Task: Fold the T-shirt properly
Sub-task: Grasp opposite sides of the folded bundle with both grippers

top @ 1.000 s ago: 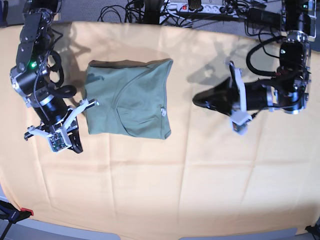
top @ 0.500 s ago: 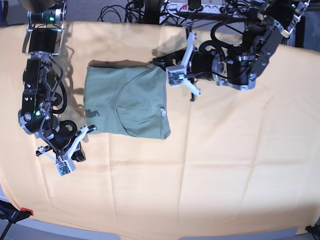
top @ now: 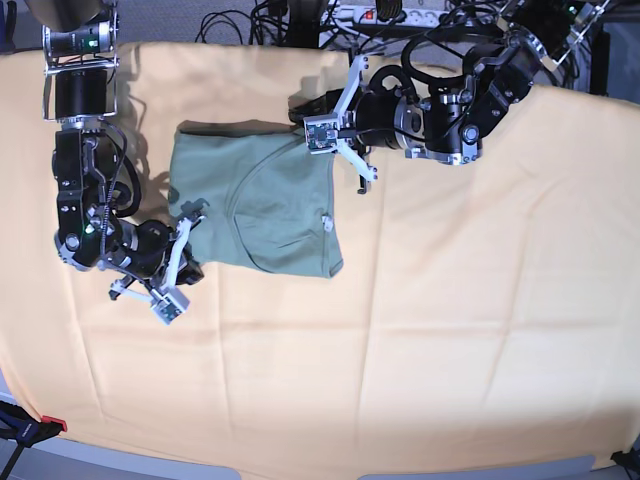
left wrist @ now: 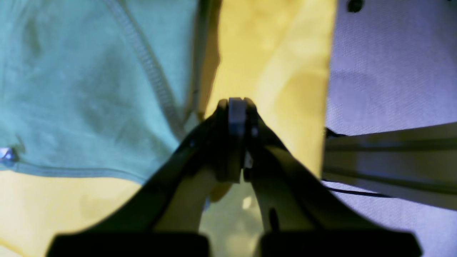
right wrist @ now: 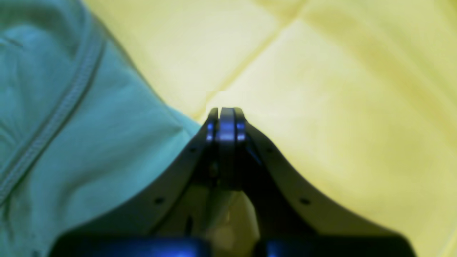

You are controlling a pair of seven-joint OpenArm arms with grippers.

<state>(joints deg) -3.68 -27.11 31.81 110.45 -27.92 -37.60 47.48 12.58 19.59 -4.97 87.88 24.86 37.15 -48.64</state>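
The sage-green T-shirt lies folded into a rough rectangle on the cloth, left of centre, with its neckline seam showing. My left gripper is shut at the shirt's far right corner. In the left wrist view its closed tips sit over yellow cloth just right of the shirt's edge. My right gripper is shut at the shirt's near left corner. In the right wrist view its tips are over bare cloth beside the shirt's edge. Neither holds fabric that I can see.
A large pale orange-yellow cloth covers the table. Its far edge and the grey floor lie close behind my left gripper. A power strip and cables lie beyond the far edge. A red-tipped clamp sits at the near left corner.
My left arm swung from the right side of the table to the shirt's far right corner. My right gripper came down by the shirt's near left corner. The shirt has not moved.
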